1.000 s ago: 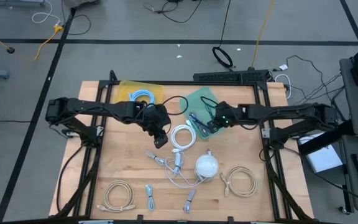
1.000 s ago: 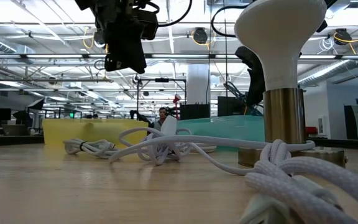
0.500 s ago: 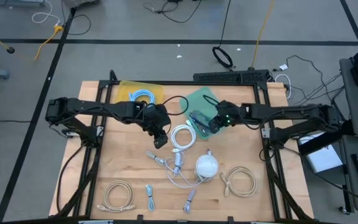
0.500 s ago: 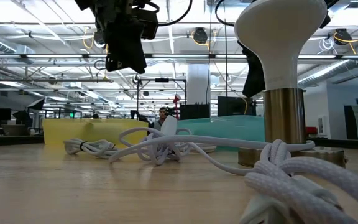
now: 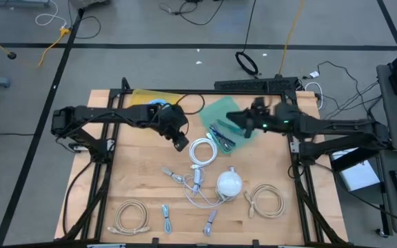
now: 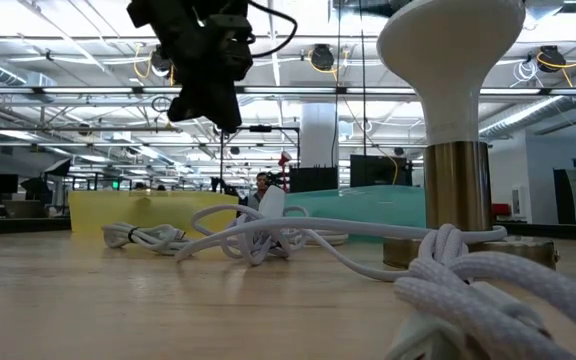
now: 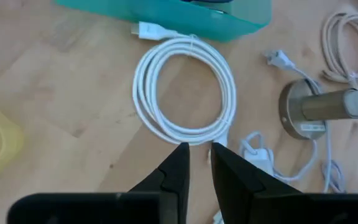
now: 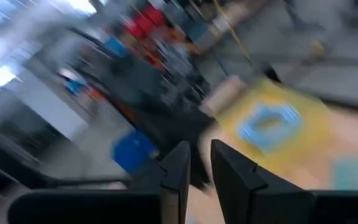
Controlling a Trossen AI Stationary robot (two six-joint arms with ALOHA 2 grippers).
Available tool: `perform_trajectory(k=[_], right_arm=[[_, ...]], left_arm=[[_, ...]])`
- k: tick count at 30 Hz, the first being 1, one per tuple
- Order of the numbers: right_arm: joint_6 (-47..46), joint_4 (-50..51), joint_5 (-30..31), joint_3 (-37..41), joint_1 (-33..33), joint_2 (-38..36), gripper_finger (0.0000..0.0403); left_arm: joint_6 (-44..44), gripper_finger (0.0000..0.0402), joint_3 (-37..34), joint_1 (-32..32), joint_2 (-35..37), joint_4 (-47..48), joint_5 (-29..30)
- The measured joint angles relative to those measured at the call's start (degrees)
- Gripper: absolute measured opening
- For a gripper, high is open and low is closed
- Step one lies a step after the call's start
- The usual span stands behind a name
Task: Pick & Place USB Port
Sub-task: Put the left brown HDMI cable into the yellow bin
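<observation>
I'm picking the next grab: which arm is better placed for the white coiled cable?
Left. Its gripper hangs just beside the white coiled cable, fingers nearly shut, looking down on it. The right gripper sits over the green tray.

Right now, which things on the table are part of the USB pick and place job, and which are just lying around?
Job:
left gripper
right gripper
coiled white cable
teal tray
yellow tray
small loose cables

Lying about:
lamp
beige coiled cables
</observation>
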State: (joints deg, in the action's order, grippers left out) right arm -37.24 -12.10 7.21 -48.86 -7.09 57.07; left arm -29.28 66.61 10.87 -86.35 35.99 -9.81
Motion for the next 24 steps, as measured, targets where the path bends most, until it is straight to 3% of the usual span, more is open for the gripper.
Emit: perform_trajectory(k=[4,10,14,20,24], right_arm=[[4.21,-13.22,-1.83,0.00,1.60,-2.31,0.0061],[9.26,-35.61,-12.13,0.00,3.57,-1.73,0.0061],[5.69,-45.50,-13.43,0.00,4.70,-1.02,0.0061],[5.25,-41.73,-13.51,0.00,5.87,-1.04,0.0061],[4.57,-31.22,-13.42,0.00,5.87,-0.96,0.0061]], left_arm=[[3.52,0.0094,0.00,1.27,0.00,-0.95,-5.16],[9.75,0.0112,0.00,-1.20,0.00,-5.02,-14.97],[10.51,0.0113,0.00,-3.19,0.00,-4.54,-15.72],[10.17,0.0113,0.02,-4.86,0.00,-2.42,-16.89],[15.80,0.0113,0.04,-8.38,0.00,15.57,-20.29]])
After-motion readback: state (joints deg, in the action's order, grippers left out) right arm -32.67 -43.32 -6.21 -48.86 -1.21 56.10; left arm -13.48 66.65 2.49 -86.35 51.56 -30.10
